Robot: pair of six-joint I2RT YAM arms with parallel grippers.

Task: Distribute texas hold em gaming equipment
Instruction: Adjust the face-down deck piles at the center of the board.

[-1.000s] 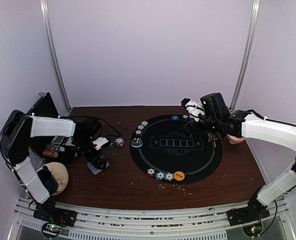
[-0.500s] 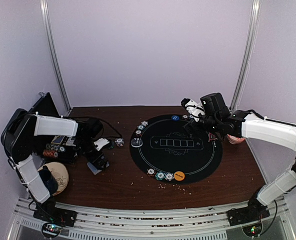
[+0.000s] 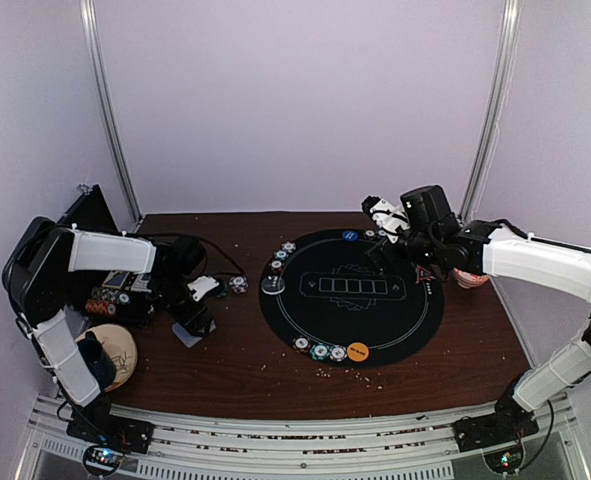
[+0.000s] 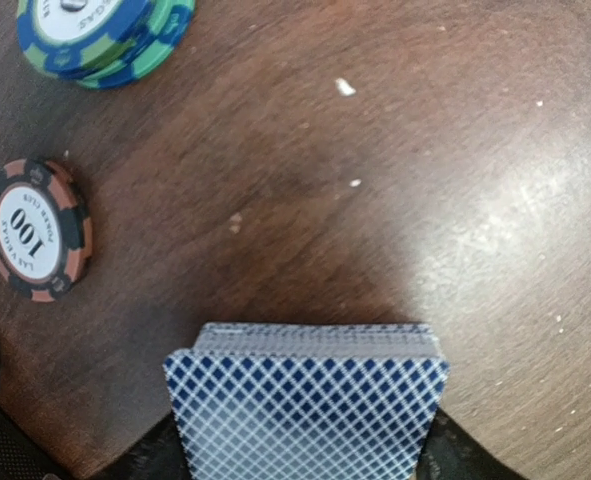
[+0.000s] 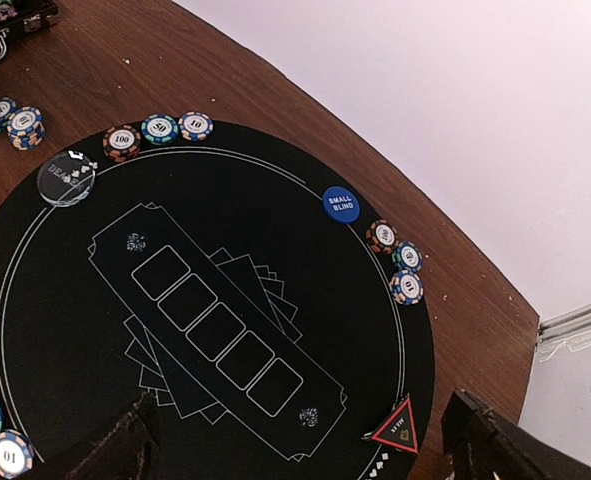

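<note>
1. The deck of cards (image 4: pixel 305 400) carried no writing. Its top card showed a dark blue diamond lattice on white, and the stacked edges showed along its upper side.
2. The deck sat low over the brown table (image 4: pixel 425 150), left of the round black mat (image 5: pixel 75 330). It was between the dark fingers of the left gripper (image 3: pixel 191 322), whose jaws were closed on its sides.
3. Near the deck lay a black-and-orange chip (image 4: pixel 37 230) printed "100" and "LAS VEGAS POKER CLUB". Farther off, a blue-and-green chip stack (image 4: pixel 105 35) had its label cut off by the frame.
4. On the mat's far rim, a blue disc (image 5: pixel 341 204) read "SMALL BLIND". Along the left rim, one chip (image 5: pixel 122 140) read "100" and another chip (image 5: pixel 195 125) read "10".
5. The print on the red triangle marker (image 5: pixel 398 428) was too small to read, as was that on the orange disc (image 3: pixel 358 351) at the near rim.
6. The right gripper (image 5: pixel 297 435) hung above the mat, jaws spread wide and holding nothing.
</note>
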